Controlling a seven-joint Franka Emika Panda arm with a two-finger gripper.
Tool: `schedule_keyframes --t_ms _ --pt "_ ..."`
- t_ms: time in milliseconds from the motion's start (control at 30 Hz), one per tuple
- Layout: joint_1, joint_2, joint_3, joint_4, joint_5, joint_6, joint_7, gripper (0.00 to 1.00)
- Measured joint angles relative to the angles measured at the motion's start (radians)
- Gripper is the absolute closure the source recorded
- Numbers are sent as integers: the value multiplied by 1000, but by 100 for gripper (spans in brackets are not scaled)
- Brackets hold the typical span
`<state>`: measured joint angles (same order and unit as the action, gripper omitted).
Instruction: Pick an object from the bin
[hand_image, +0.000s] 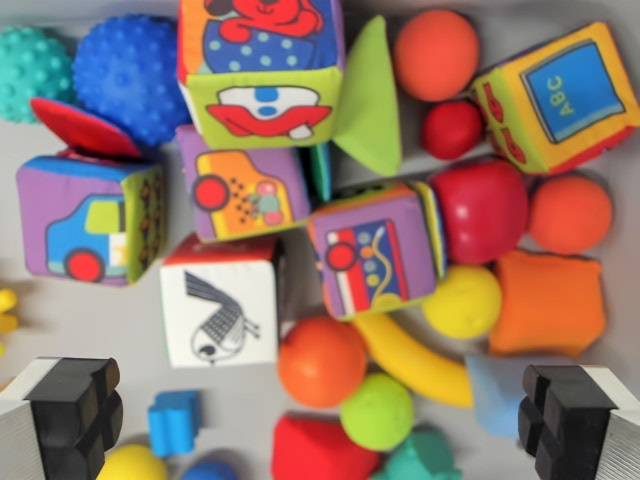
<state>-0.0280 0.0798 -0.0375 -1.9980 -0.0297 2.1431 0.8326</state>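
With the gripper (320, 420) spread wide and empty above the bin (110, 315), a target is being chosen — descent onto the orange ball (322, 361) is called for next.

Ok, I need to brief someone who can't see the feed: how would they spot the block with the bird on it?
Start from the grey bin floor at the wrist view's lower left, above the left gripper finger. The bird block sits there, below the purple car block. It is the only white-faced cube, with a black line-drawn bird; the neighbouring cubes are brightly coloured.
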Motion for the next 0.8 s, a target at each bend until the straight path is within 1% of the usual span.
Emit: schedule_keyframes --t_ms 167,533,800 --pt "-7 -12 -7 -31 2 16 -6 0" --pt "-26 -40 -26 -108 5 55 -21 0" --pt "-42 -61 -44 -167 9 86 -37 0"
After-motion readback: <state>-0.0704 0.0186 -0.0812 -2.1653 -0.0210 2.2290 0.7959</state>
